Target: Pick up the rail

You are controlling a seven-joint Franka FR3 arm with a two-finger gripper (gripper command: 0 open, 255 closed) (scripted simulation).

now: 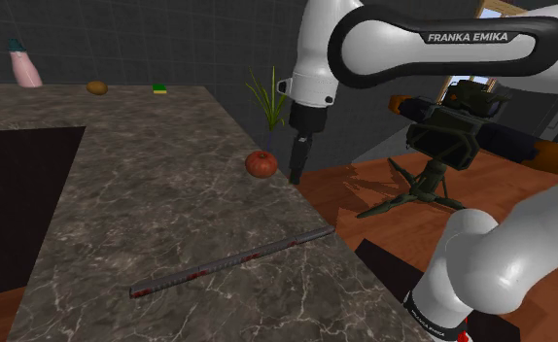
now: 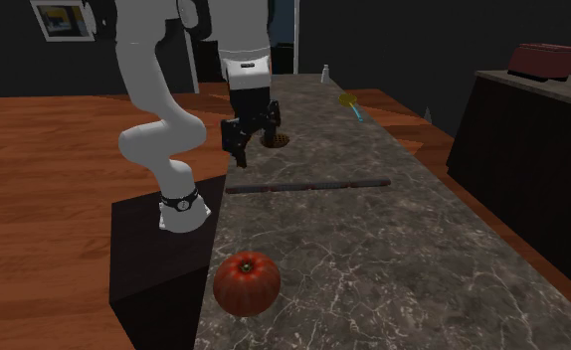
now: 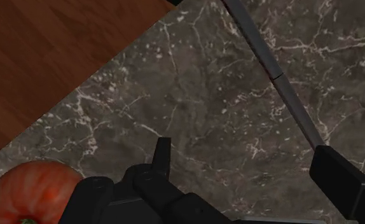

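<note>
Likely stiff, slim and slick, the dark rail (image 3: 273,70) lies flat on the marble counter (image 3: 194,95), running past one fingertip of the wide-apart, empty gripper (image 3: 243,149), so pinching across its narrow width near mid-length looks best for balance.

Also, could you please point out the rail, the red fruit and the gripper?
rail (image 1: 230,260): shoulder view, middle of its length.
red fruit (image 2: 246,283): second exterior view, centre of its body.
gripper (image 3: 241,149): wrist view, midway between its open fingertips.
</note>
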